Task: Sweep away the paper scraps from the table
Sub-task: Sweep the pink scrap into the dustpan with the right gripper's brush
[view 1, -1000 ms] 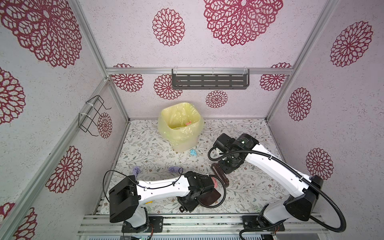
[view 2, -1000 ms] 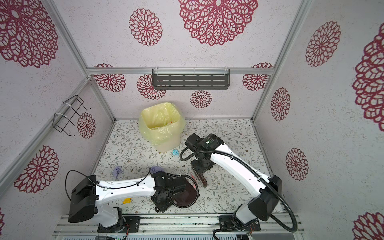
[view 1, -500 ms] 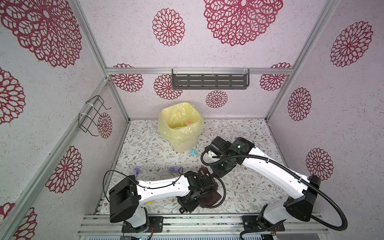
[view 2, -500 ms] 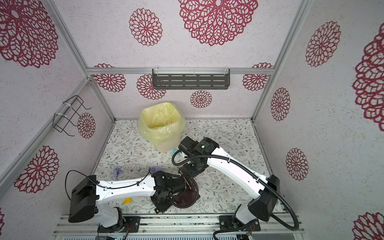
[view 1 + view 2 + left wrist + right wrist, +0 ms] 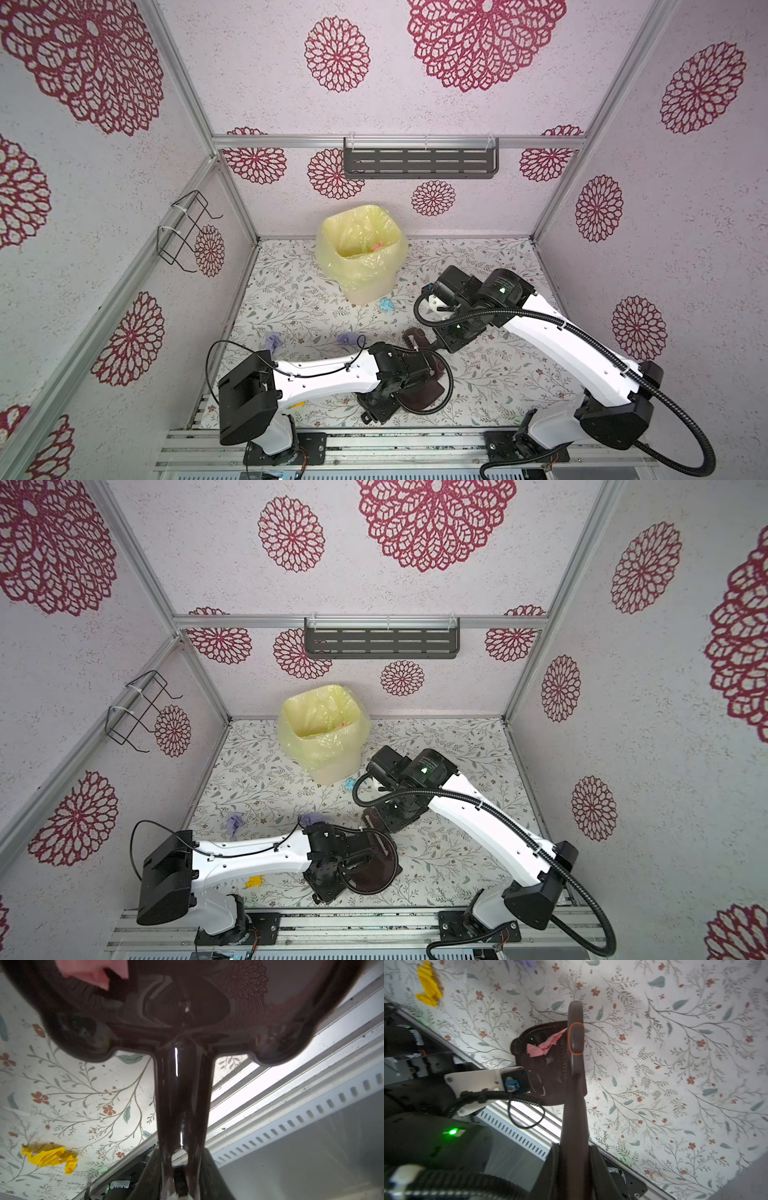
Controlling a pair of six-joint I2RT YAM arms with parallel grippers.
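Floral counter (image 5: 469,253), in both top views: bin (image 5: 365,278) at 11 o'clock, lilac paper scraps (image 5: 273,341) at 9 o'clock. Left wrist: left gripper (image 5: 179,1159) clamps dustpan (image 5: 187,1012) handle. Right wrist: right gripper (image 5: 574,1151) clamps brush (image 5: 575,1084); pink scrap (image 5: 544,1045) inside dustpan.

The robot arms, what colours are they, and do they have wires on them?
Both are made of smooth white tubes with chunky black joints. The left arm has a thin black wire looping off it. The right arm carries a fat ribbed black hose and a tiny green light on one joint.
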